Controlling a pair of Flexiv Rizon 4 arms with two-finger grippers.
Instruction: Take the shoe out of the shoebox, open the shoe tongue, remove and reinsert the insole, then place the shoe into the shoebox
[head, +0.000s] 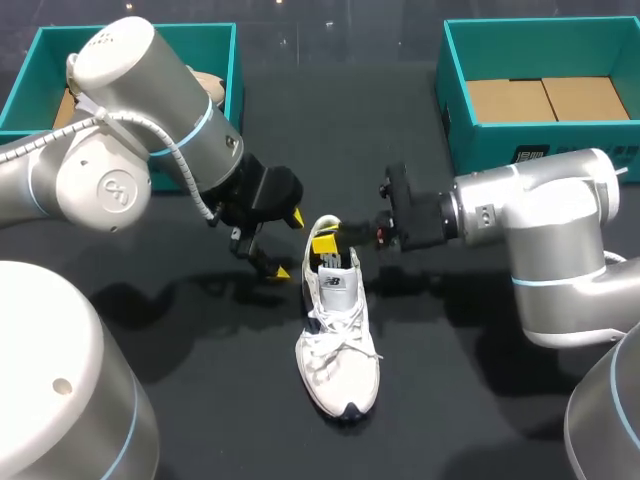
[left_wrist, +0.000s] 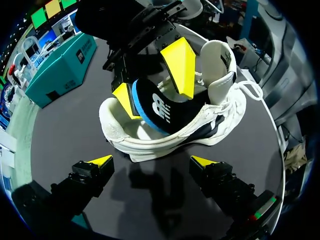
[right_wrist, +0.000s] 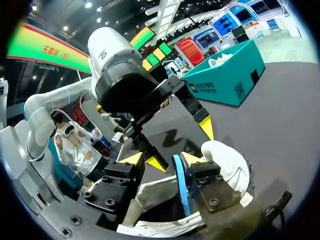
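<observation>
A white sneaker (head: 338, 352) lies on the black table, toe toward me, heel toward the grippers. Its black insole (left_wrist: 159, 107) with a blue edge stands upright in the shoe's opening, tongue (left_wrist: 220, 60) folded forward. My right gripper (head: 324, 233) hovers over the heel with its fingers on either side of the insole (right_wrist: 180, 182); one finger rests against it and the other stands clear, so it is open. My left gripper (head: 288, 245) is open just left of the heel, holding nothing. In the left wrist view its own gripper (left_wrist: 152, 161) is short of the shoe (left_wrist: 150, 145).
A teal shoebox (head: 225, 45) stands at the back left, partly behind my left arm, with something pale inside. A second teal shoebox (head: 455, 110) with a cardboard floor stands at the back right. My right arm's elbow bulks at the right edge.
</observation>
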